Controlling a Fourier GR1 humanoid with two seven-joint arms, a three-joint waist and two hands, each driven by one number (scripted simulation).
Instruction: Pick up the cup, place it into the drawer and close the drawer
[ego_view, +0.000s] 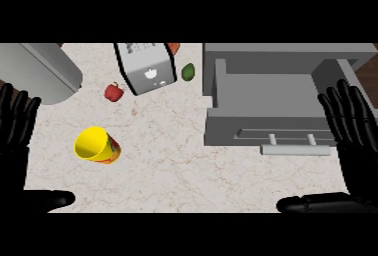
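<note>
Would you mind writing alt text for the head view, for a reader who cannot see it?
A yellow cup stands upright on a marble counter, left of an open grey drawer. The left hand and right hand rest open at the view's edges, holding nothing. Behind stand a toaster, a red pepper and a green fruit.

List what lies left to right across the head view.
Left hand → grey rounded appliance → yellow cup → red pepper → silver toaster → green fruit → open grey drawer → right hand.
</note>
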